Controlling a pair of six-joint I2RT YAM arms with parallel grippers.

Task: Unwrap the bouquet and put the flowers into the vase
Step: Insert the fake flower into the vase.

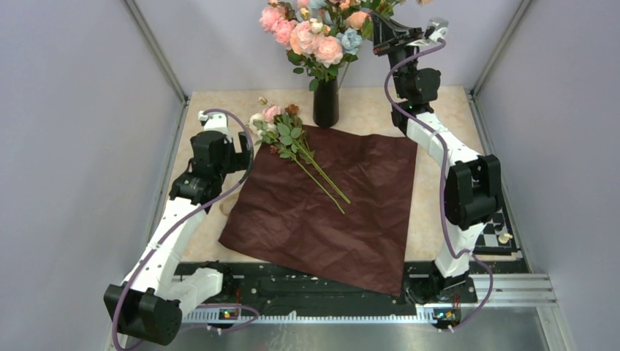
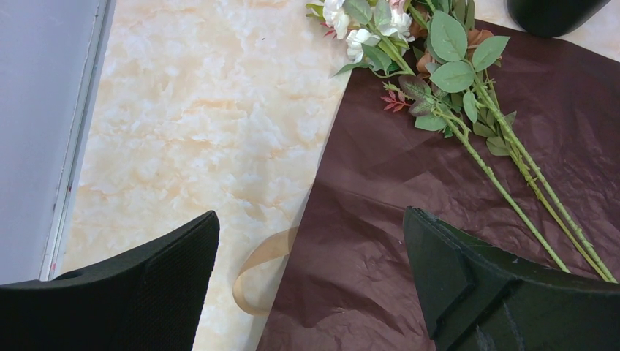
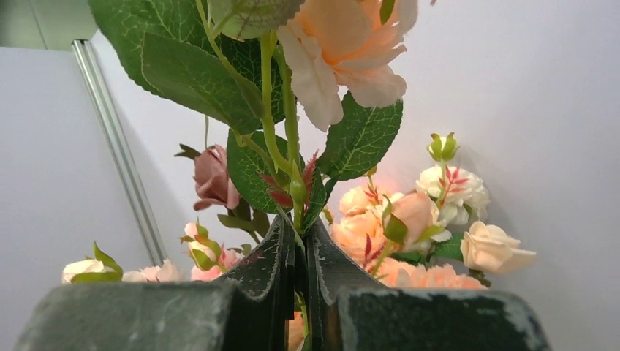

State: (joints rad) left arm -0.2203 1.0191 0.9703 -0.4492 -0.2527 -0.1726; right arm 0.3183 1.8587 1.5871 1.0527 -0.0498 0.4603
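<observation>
The bouquet lies unwrapped: its dark red paper [image 1: 343, 212] [image 2: 409, 183] is spread flat on the table. On the paper's far left corner lie the flowers [image 1: 292, 139] [image 2: 446, 66], small pale roses on long green stems. The tan ribbon [image 2: 256, 267] curls beside the paper's left edge. My left gripper [image 1: 245, 150] [image 2: 311, 227] hangs open above that edge, holding nothing. The black vase [image 1: 325, 102] [image 2: 556, 11] stands behind the paper. High beside its blooms, my right gripper [image 1: 380, 29] [image 3: 300, 230] is shut on a green flower stem [image 3: 296, 191] with a peach bloom.
Large peach, pink and blue blooms [image 1: 322, 36] fill the vase. Grey walls close in on the left, the back and the right. A checkered board [image 1: 504, 227] lies by the right arm's base.
</observation>
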